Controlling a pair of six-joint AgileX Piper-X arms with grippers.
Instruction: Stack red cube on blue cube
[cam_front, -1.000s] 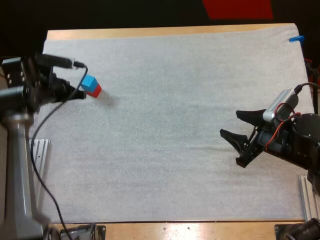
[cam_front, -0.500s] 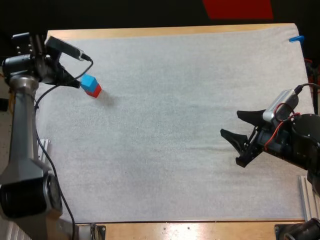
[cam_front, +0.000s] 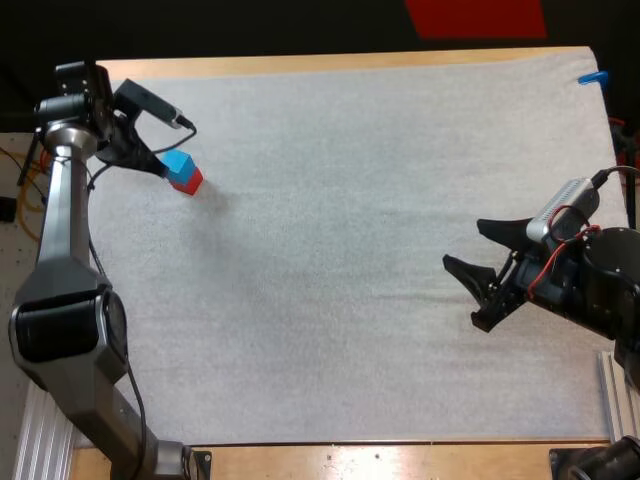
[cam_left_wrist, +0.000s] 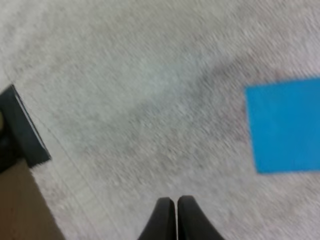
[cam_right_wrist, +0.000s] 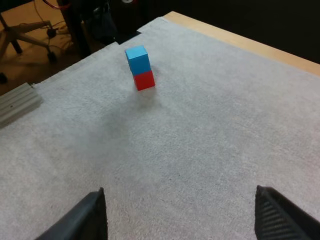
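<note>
The blue cube sits on top of the red cube at the far left of the mat; in the right wrist view the blue cube stands squarely on the red cube. My left gripper hovers just left of the stack, apart from it. Its fingers touch each other with nothing between them, and the blue cube lies off to one side. My right gripper is open above the mat's right side, far from the cubes, its fingers spread wide.
The white mat stretches bare between the two arms. The mat's left edge and the wooden table lie close to my left gripper. A metal rail runs along the table's left edge, nearer than the stack.
My left gripper has come down beside the stack. The cubes and the right arm have stayed put.
</note>
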